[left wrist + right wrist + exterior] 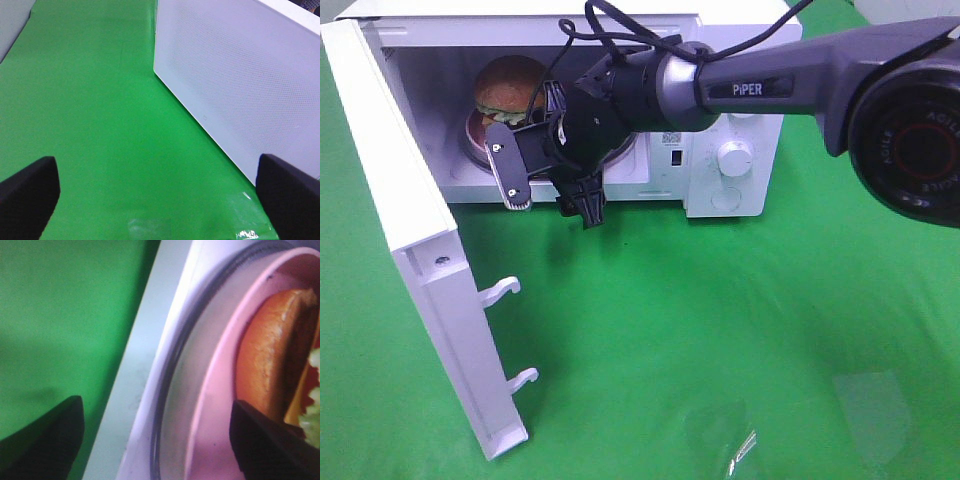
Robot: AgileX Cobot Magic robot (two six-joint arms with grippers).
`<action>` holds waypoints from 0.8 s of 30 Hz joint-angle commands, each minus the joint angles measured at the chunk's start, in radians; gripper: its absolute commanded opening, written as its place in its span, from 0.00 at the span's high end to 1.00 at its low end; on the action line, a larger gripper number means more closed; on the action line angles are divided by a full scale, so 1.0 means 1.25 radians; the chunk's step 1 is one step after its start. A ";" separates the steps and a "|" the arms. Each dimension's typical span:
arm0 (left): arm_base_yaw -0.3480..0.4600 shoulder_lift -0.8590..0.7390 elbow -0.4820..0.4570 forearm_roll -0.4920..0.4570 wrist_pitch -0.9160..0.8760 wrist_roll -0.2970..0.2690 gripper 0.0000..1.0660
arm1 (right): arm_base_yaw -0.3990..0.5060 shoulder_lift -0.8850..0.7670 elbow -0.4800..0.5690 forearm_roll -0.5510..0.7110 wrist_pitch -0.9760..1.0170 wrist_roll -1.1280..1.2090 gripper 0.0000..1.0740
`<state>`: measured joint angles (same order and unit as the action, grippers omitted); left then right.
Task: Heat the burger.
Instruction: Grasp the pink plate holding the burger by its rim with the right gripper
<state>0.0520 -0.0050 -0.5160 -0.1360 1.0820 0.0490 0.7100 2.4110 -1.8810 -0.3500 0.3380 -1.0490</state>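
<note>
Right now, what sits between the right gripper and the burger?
Only the microwave's front sill and the rim of the pink plate separate the right gripper from the burger, as the right wrist view shows.

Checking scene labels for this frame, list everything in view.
microwave: 1, white, back of the table, its front facing the camera
microwave door: 1, white, swung open on the left
dial: 1 clearly seen, white, on the microwave's control panel
burger: 1, golden-brown bun with green lettuce, inside the microwave on the plate
plate: 1, pink, inside the microwave under the burger
table cover: 1, green, under everything
right gripper: 1, black, open and empty, at the microwave's opening
left gripper: 1, black, open and empty, seen only in the left wrist view, beside the door
</note>
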 commanded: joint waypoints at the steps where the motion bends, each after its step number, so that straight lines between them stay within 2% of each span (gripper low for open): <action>1: 0.000 -0.012 0.001 -0.002 -0.010 -0.001 0.06 | 0.002 0.014 -0.014 0.016 -0.026 0.006 0.29; 18: 0.000 -0.012 0.001 -0.002 -0.010 -0.001 0.06 | 0.000 0.058 -0.019 0.037 -0.101 0.006 0.32; 22: 0.000 -0.012 0.001 -0.002 -0.010 -0.001 0.06 | 0.000 0.057 -0.019 0.057 -0.106 0.006 0.42; 23: 0.000 -0.012 0.001 -0.002 -0.010 -0.001 0.06 | 0.000 0.057 -0.019 0.057 -0.106 0.006 0.42; 24: 0.000 -0.012 0.001 -0.002 -0.010 -0.001 0.06 | 0.000 0.057 -0.019 0.074 -0.112 0.006 0.49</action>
<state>0.0520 -0.0050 -0.5160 -0.1360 1.0820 0.0490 0.7100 2.4900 -1.8990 -0.2910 0.2030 -1.0480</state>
